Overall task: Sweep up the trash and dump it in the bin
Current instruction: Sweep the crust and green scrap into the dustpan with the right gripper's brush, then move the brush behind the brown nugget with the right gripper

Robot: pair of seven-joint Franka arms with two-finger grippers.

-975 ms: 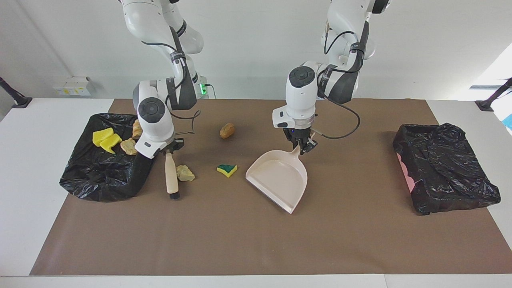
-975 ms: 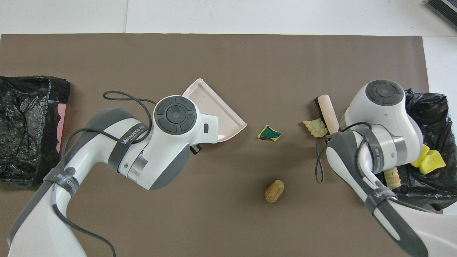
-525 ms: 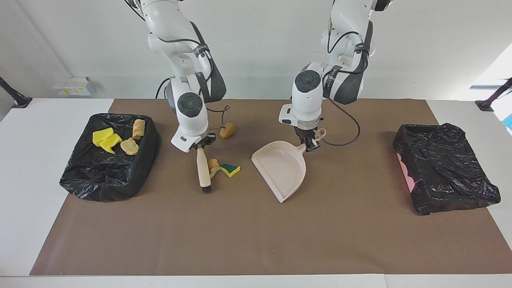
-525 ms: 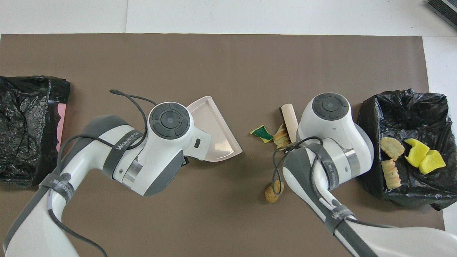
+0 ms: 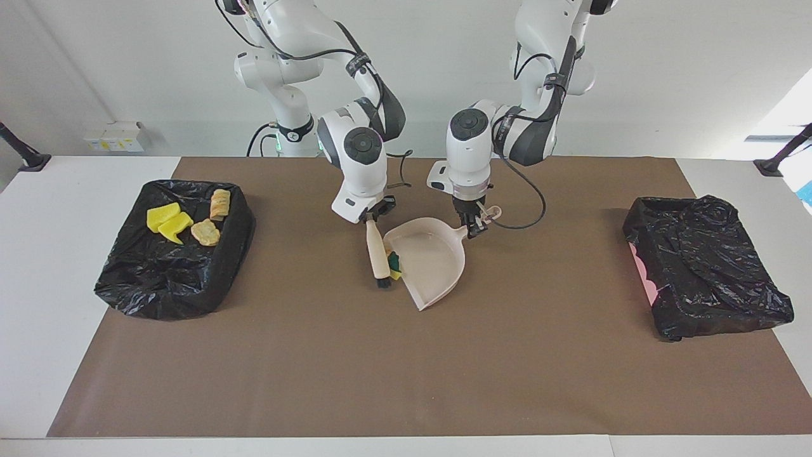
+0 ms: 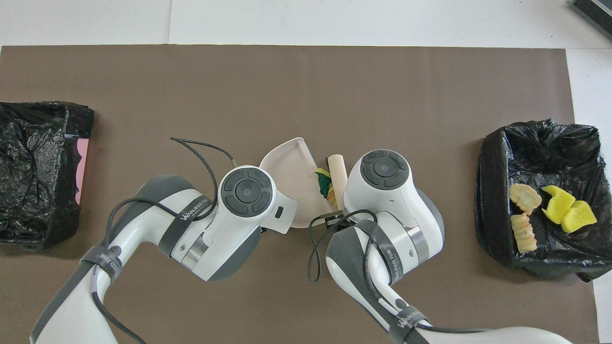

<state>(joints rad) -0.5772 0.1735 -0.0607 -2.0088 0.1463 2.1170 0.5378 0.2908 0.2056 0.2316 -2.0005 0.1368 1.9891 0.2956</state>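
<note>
Brush (image 5: 378,252) swept sponge (image 5: 394,260) against dustpan (image 5: 430,261).

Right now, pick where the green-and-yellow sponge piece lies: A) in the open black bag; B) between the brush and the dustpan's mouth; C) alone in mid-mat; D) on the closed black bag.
B: the green-and-yellow sponge piece sits squeezed between the brush and the dustpan mouth.

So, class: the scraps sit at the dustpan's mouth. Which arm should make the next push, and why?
Right. The right gripper holds the brush directly against the green-and-yellow sponge piece at the dustpan lip. The left gripper holds the dustpan's handle and probably should just steady it.
</note>
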